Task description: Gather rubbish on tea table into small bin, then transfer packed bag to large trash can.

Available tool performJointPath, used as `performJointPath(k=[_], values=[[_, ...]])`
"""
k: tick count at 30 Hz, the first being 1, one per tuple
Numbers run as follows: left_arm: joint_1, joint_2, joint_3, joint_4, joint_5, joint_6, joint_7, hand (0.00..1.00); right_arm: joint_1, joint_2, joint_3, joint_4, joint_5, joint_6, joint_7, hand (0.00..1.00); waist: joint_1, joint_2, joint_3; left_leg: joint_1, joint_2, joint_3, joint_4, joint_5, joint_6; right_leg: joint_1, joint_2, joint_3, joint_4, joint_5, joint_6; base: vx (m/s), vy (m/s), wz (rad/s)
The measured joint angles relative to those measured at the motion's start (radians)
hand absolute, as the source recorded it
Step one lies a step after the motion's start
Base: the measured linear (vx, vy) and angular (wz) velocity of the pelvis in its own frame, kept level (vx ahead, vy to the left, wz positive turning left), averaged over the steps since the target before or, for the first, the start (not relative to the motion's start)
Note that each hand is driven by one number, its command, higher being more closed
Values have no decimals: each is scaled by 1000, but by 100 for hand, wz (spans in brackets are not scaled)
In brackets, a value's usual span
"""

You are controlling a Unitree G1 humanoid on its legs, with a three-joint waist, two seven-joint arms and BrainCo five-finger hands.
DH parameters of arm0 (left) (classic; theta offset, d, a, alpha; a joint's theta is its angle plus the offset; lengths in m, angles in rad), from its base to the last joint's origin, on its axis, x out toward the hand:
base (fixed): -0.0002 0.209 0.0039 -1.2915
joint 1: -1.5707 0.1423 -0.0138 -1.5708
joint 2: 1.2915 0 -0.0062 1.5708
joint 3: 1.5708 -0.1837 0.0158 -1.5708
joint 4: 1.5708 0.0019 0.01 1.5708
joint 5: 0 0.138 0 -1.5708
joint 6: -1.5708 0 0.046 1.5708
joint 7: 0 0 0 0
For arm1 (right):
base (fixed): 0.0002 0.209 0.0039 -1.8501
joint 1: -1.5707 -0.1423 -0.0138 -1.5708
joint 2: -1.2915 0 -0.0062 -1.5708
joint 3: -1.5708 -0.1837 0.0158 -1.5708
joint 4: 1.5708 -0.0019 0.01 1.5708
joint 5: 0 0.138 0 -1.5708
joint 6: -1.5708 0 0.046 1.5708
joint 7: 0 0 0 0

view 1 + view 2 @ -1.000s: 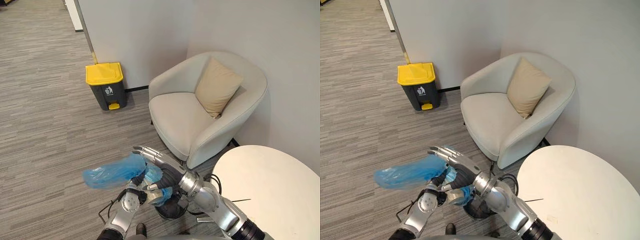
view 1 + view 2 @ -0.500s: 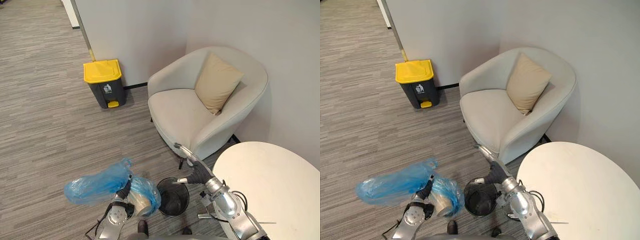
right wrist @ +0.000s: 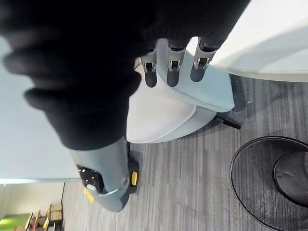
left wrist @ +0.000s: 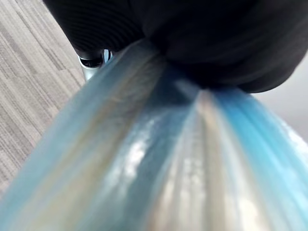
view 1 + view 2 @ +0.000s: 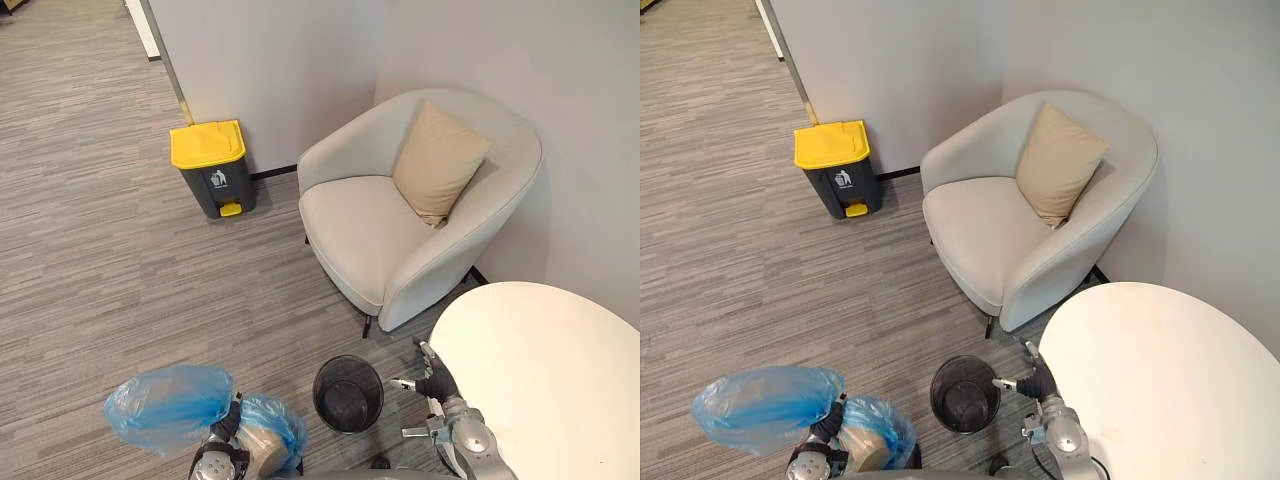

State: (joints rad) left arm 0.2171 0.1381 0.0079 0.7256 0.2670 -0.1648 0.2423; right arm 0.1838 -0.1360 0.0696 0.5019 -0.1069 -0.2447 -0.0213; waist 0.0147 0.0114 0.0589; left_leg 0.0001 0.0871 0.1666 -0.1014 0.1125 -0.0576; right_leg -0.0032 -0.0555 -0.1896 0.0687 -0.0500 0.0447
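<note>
A blue translucent rubbish bag [image 5: 165, 405] with pale rubbish showing in its lower bulge [image 5: 876, 437] hangs low at the left, off the floor. My left hand [image 5: 214, 461] is shut on its bunched neck, and the stretched blue film [image 4: 144, 163] runs out from under the hand's dark cover. The small black mesh bin [image 5: 347, 393] stands on the floor without a bag, its rim [image 3: 250, 144] seen from close. My right hand [image 5: 435, 381] is open beside the bin at the table's edge, fingers [image 3: 168, 72] straight, holding nothing. The large grey trash can [image 5: 210, 168] with a shut yellow lid stands by the far wall.
A pale armchair [image 5: 380, 235] with a tan cushion [image 5: 440, 160] fills the corner behind the bin. The round white table [image 5: 550, 370] is at the lower right. Grey carpet [image 5: 120, 290] stretches between me and the trash can.
My right hand has moved away from the bag and drawn back toward the table. The left hand has carried the bag left and lower, away from the small bin.
</note>
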Motion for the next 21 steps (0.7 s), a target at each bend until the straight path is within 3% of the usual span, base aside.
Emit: performJointPath(k=[7,21], values=[[-1,-2,0,24,-22,-10,-4,100,-1,15,-15,78,67,16,-1,0,-1,5,-3,18,-1,-1,4,-1,-1,13,0,-3,3,-6,-3,5,0,0],[-1,-11,-1,53,-99,-31,-47,100,-46,13,-34,174,67,28,-2,0,-1,11,0,16,-4,59,6,-6,5,-63,-8,61,87,-29,2,-7,8,-11]])
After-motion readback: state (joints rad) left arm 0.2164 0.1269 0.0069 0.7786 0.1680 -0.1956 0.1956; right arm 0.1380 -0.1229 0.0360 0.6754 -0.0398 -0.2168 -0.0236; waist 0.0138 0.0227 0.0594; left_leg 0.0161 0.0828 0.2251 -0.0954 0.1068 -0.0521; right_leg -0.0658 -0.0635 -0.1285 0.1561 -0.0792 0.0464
